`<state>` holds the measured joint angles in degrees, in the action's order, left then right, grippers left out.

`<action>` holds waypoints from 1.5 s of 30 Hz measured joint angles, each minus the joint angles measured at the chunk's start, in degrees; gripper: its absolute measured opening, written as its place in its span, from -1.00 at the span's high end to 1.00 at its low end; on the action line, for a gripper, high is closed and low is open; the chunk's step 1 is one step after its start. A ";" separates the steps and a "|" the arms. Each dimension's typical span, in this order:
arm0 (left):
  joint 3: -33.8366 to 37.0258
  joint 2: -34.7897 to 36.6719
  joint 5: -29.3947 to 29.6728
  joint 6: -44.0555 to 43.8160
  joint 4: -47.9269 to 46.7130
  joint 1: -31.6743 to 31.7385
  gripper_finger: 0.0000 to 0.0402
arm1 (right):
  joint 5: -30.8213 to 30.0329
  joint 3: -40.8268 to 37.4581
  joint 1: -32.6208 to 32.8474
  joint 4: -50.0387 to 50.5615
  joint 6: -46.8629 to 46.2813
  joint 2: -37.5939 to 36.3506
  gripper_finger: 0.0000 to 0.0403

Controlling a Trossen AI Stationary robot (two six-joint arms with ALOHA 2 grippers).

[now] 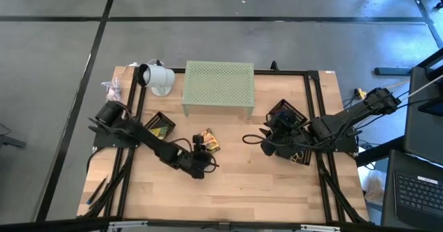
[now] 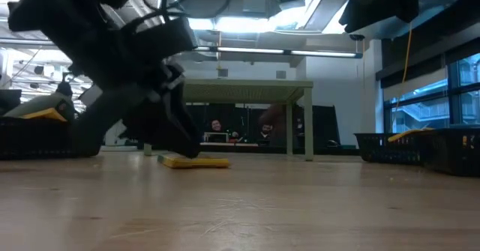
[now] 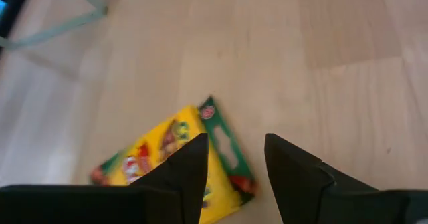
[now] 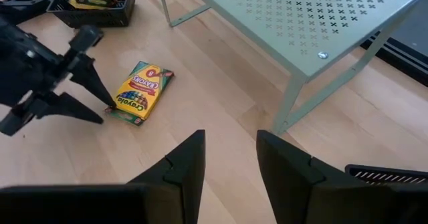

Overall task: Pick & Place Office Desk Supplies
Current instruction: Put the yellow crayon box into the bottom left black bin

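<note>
A yellow-green crayon box lies flat on the wooden table, in front of the stand; it also shows in the low view and the right wrist view. My left gripper is open and low over the table at the box's near end. One finger stands in front of the box face, and a box corner lies between the fingers. My right gripper is open and hovers over the table to the right of the box. Other small supplies are not visible loose on the table. My left gripper stands open around one corner of the crayon box, coming at it low and slanting from the table's left and near side. I cannot tell whether either finger touches it. The box lies flat on the table.
The pale green perforated stand stands at the far middle on thin legs. One black mesh tray sits left of centre, and others lie under my right arm. A white device sits far left. Bare wood lies toward the near edge.
</note>
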<state>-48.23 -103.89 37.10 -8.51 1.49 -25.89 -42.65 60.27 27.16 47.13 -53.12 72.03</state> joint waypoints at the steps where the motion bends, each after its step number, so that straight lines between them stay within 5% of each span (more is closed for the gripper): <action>1: 0.00 -0.65 -0.40 -0.40 0.57 -0.07 0.29 | 0.00 0.00 0.00 0.00 0.00 0.00 0.32; 12: -0.15 -3.79 2.59 -2.98 1.72 -0.60 0.33 | 0.00 0.00 -0.01 0.00 -0.02 0.00 0.32; 30: -0.04 -3.77 1.01 -8.72 -2.79 1.33 0.97 | 0.22 0.04 0.00 -0.04 -0.05 3.66 0.32; 45: 0.26 1.61 3.48 -5.80 -3.44 0.29 0.99 | 0.04 0.07 0.00 -1.54 2.21 5.42 0.42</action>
<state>-47.97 -102.28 40.59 -14.31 -1.94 -25.60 -42.61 60.34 27.16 45.59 -50.92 77.45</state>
